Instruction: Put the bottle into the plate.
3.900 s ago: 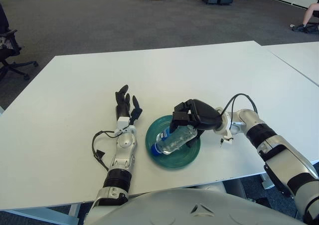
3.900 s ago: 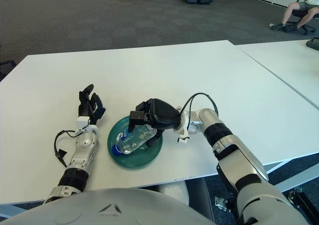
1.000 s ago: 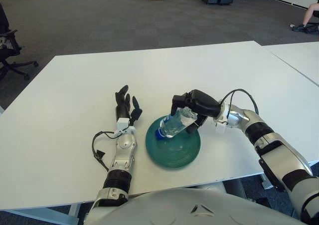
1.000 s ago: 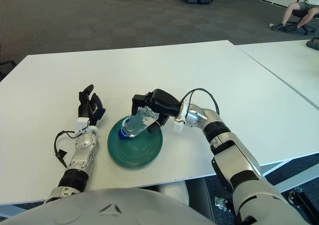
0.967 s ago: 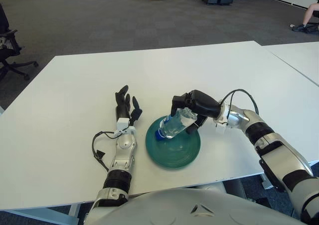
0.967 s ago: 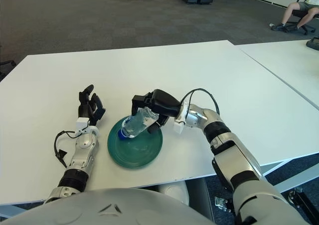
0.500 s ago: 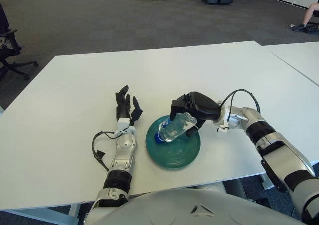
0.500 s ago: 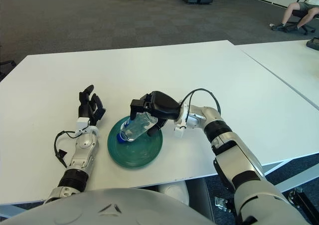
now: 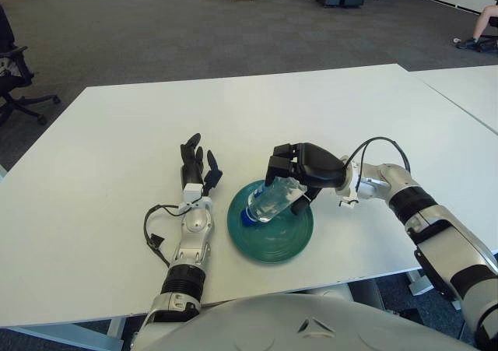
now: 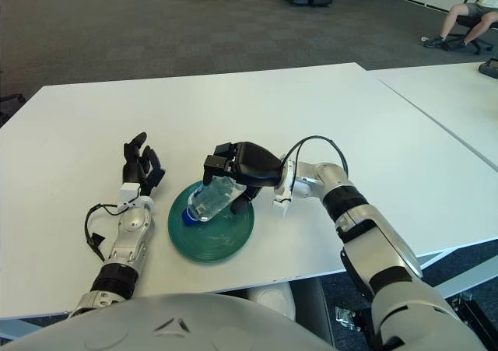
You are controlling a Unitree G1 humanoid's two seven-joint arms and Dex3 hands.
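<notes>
The bottle (image 9: 270,201) slants over the green plate (image 9: 270,233), blue cap down-left, base up-right inside the right hand (image 9: 299,169), whose fingers curl around it. The left hand (image 9: 196,166) hovers spread just above the tabletop (image 9: 117,172).

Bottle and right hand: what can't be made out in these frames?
- Bottle: its base end is covered by the right hand in both eye views.
- Whether the blue cap end touches the green plate: unclear in both views.
- Right hand's underside finger contact: hidden by the hand's own back.
- Left hand palm: turned sideways, toward the plate.
</notes>
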